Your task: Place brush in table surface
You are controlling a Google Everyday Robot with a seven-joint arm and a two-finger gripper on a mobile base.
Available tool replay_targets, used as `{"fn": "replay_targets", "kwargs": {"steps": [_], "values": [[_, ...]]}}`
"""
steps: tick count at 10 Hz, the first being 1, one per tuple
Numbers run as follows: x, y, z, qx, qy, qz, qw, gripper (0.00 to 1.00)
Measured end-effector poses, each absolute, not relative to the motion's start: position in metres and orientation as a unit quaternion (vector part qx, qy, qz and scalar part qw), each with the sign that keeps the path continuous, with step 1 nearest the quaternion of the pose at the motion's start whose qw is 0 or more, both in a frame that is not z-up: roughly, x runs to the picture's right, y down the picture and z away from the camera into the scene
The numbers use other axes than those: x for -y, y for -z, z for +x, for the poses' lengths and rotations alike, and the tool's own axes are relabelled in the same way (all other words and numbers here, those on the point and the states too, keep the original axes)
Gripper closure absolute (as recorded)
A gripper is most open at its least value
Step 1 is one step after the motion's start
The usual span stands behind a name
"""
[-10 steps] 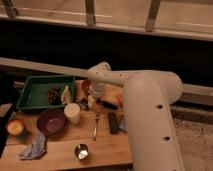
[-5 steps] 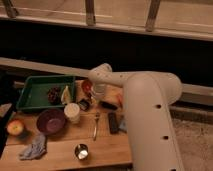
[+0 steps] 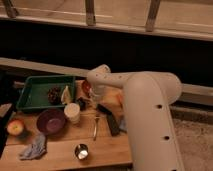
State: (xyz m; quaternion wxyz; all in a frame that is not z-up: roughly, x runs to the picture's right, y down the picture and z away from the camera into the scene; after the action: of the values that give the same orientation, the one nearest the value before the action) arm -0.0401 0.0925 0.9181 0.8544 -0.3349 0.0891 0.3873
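Note:
The wooden table surface [image 3: 60, 159] fills the lower left. My white arm reaches in from the right, and its wrist [image 3: 99, 79] hangs over the back middle of the table. The gripper [image 3: 91, 96] points down below the wrist, mostly hidden by the arm. A small dark brush [image 3: 81, 103] sits just under and left of the gripper, beside a white cup [image 3: 72, 112]. I cannot tell whether the gripper holds the brush or whether it rests on the table.
A green tray [image 3: 35, 85] holding food stands at the back left. A purple bowl [image 3: 50, 121], an apple [image 3: 15, 127], a blue-grey cloth [image 3: 34, 149], a small metal cup [image 3: 81, 151], a silver utensil [image 3: 95, 128] and a flat black bar [image 3: 110, 121] lie on the table. A red object [image 3: 86, 88] sits by the gripper.
The arm's end has shifted very slightly to the right. The flat black bar on the table has shifted and turned.

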Motion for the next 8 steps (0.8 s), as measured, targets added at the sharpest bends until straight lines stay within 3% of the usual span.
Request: {"fn": "replay_targets", "kwargs": {"steps": [8], "values": [[-0.038,-0.856,-0.020,-0.071,-0.396,-0.295,0.867,1.00]]}}
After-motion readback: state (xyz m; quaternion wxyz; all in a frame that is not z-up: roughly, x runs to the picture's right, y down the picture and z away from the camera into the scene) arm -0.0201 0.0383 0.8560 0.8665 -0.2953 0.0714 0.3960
